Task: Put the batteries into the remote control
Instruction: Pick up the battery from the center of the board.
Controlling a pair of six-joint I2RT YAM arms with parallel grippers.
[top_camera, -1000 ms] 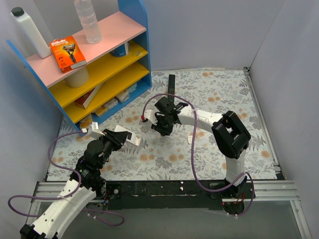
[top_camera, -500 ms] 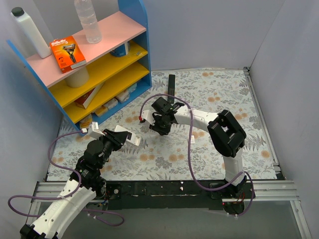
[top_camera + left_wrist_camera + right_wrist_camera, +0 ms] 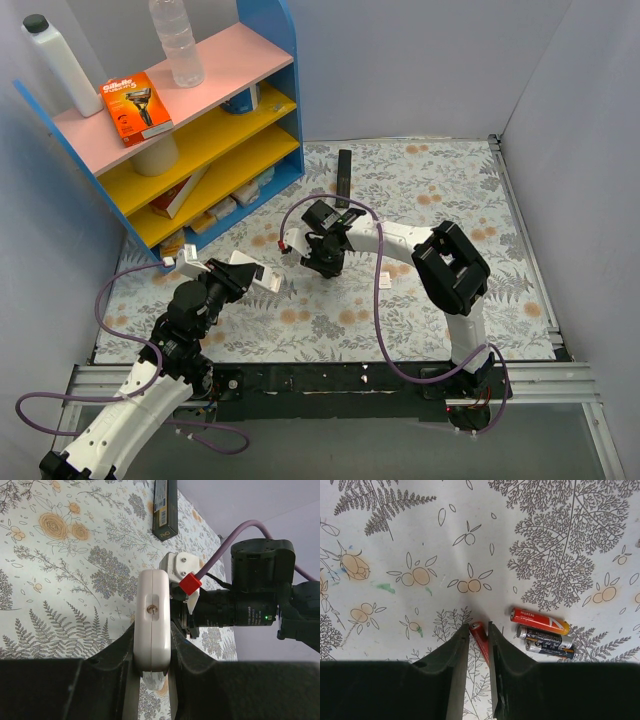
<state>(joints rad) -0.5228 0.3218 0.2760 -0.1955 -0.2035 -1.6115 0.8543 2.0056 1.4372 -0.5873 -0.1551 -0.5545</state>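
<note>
My left gripper (image 3: 152, 642) is shut on the small remote control (image 3: 152, 620), held on edge above the mat with its plain white back showing. In the top view the remote (image 3: 252, 274) sits at the left gripper (image 3: 240, 275), left of centre. My right gripper (image 3: 477, 628) is down on the floral mat, its jaws closed around a red battery (image 3: 481, 637) that lies slanted between them. Three more batteries lie just right of it: a red-orange one (image 3: 539, 620) and two dark ones (image 3: 544, 636). In the top view the right gripper (image 3: 325, 262) is at the mat's centre.
A long slim black box (image 3: 343, 177) lies at the back of the mat, also in the left wrist view (image 3: 165, 507). A blue shelf unit (image 3: 200, 130) with boxes and bottles stands at the back left. The right arm's wrist (image 3: 255, 590) is close beyond the held remote.
The right gripper has lowered slightly toward the mat. The left arm and the remote have not moved.
</note>
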